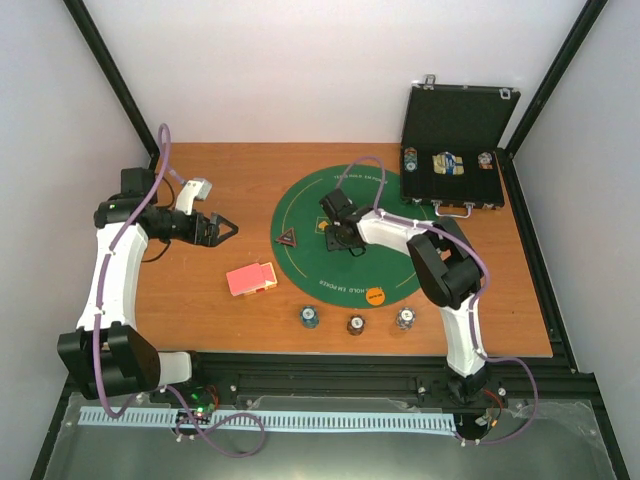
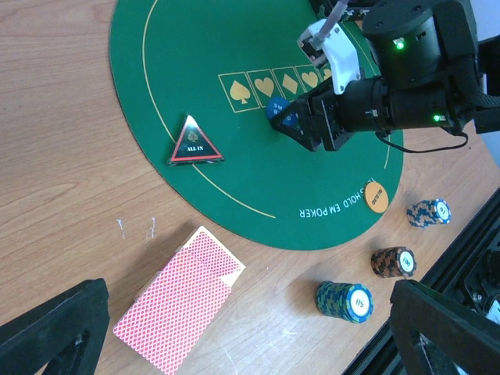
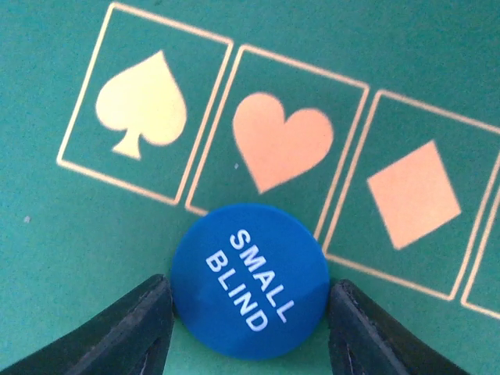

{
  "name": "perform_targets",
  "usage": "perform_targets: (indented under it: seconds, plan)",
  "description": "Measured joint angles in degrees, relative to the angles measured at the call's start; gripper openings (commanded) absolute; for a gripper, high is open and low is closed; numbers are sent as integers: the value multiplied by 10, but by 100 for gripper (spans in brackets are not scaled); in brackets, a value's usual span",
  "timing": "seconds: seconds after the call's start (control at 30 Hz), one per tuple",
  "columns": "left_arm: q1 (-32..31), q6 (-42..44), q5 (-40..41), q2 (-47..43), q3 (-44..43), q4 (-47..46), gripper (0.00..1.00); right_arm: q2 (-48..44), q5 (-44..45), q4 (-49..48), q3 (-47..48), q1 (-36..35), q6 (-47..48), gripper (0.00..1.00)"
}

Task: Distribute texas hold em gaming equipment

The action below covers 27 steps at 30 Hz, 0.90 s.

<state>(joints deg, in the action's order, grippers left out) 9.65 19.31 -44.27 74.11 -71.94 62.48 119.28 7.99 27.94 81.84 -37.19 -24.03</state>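
Note:
My right gripper [image 3: 248,332] is low over the green poker mat [image 1: 300,210], its two fingers touching opposite edges of the blue "SMALL BLIND" disc [image 3: 250,280], just below the heart box. It also shows in the left wrist view [image 2: 291,125]. My left gripper [image 1: 222,229] is open and empty above the wood, left of the mat. The red-backed card deck [image 1: 251,279] lies below it, off the mat. The dark red-edged triangle [image 1: 288,238] lies on the mat's left part. The orange disc [image 1: 375,295] lies on the mat's near edge.
Three chip stacks [image 1: 310,317], [image 1: 356,325], [image 1: 404,318] stand in a row on the wood near the front edge. The open black case [image 1: 458,140] with more chips stands at the back right. Black frame posts border the table.

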Motion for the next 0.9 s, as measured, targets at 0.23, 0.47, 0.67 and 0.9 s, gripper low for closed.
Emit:
perform_targets:
  seconds: [0.23,0.47,0.67,0.9]
  plan:
    - [0,0,-1,0,0,3,100,31,20,1,42,15,-20,47]
    - [0,1,-1,0,2,3,100,45,40,10,71,38,-3,48]
    - [0,1,-1,0,3,4,100,55,48,39,101,91,35,51]
    - [0,5,2,-3,3,6,100,104,28,72,196,130,83,61]
